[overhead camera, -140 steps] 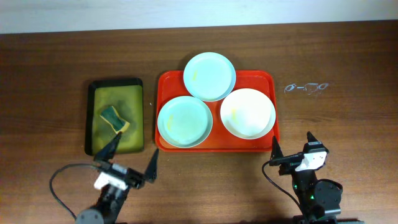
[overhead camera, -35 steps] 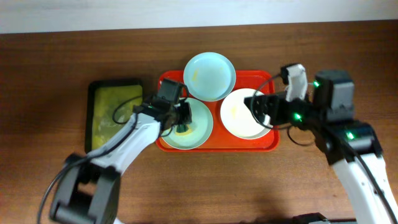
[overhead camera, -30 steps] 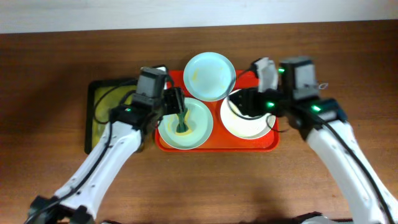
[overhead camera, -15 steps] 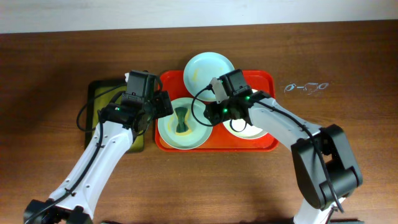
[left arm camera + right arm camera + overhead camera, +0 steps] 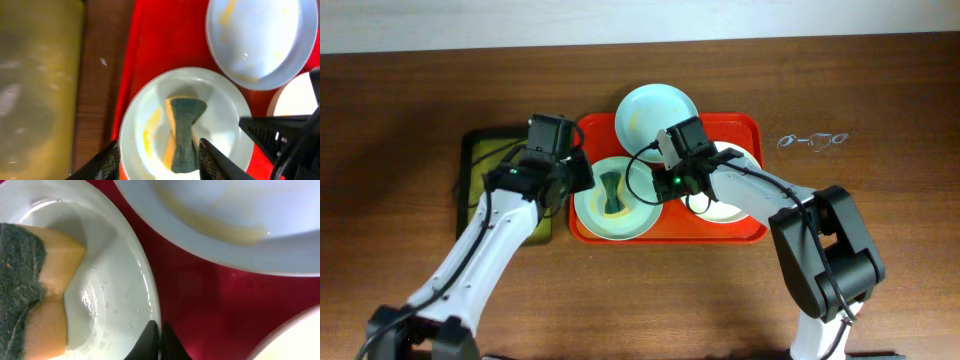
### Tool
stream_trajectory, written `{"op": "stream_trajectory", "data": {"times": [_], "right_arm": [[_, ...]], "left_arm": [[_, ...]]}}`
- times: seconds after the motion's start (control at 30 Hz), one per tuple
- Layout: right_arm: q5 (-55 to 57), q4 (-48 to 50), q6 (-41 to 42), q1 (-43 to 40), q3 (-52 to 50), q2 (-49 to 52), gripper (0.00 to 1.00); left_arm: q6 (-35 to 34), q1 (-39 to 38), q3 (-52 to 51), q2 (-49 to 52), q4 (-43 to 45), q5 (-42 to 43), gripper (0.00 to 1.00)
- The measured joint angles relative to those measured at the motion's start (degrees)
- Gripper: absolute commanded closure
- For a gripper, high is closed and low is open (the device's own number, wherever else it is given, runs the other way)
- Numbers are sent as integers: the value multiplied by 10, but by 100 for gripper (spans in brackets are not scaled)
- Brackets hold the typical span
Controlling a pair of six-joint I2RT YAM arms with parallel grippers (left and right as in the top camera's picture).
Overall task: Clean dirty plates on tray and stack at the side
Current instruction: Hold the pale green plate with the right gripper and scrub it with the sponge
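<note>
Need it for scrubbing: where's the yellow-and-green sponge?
Overhead, the yellow-and-green sponge lies in the pale mint-blue round plate at the near left of the red-orange plastic tray.

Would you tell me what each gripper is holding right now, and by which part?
The right gripper pinches the front mint-blue plate by its rim. The left gripper is open, holding nothing; the sponge lies loose in that plate.

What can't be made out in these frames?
Cream plate: overhead, mostly under the right arm; left wrist, cut by the edge.
Right gripper: right wrist, fingertips cut off at the bottom edge; hold on the mint plate unclear.
Small pale object, far right: overhead, too small to identify.
</note>
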Motion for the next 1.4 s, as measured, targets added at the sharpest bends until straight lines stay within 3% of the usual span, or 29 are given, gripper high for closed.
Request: {"op": "stream_trajectory", "data": {"times": [0.17, 0.23, 0.4, 0.5, 0.57, 0.67, 0.87, 0.97, 1.07, 1.2, 1.4], "right_arm": [[-1, 1, 3, 0, 0, 0, 96], [-1, 1, 5, 0, 0, 0, 96], [-1, 1, 5, 0, 0, 0, 96], [-1, 1, 5, 0, 0, 0, 96], [0, 1, 5, 0, 0, 0, 96], [-1, 1, 5, 0, 0, 0, 96], [-2, 2, 5, 0, 0, 0, 96], [-6, 2, 5, 0, 0, 0, 96], [-7, 2, 6, 0, 0, 0, 96], [-7, 2, 7, 0, 0, 0, 96], [-3, 1, 7, -1, 0, 2, 96]], "left_arm": [[0, -36, -2, 93, 45, 52, 51], [-1, -50, -4, 122, 58, 61, 56], [-4, -58, -5, 143, 67, 59, 59], [-6, -58, -6, 165, 85, 57, 78], [-9, -58, -6, 176, 101, 53, 100], [-9, -58, -6, 178, 100, 30, 100], [-9, -63, 1, 177, 14, -130, 100], [-9, -64, 15, 174, -7, -160, 100], [-9, -62, 23, 153, 27, -123, 100], [-12, -68, 29, 153, 70, -13, 100], [-15, -84, 31, 212, 81, 10, 100]]}}
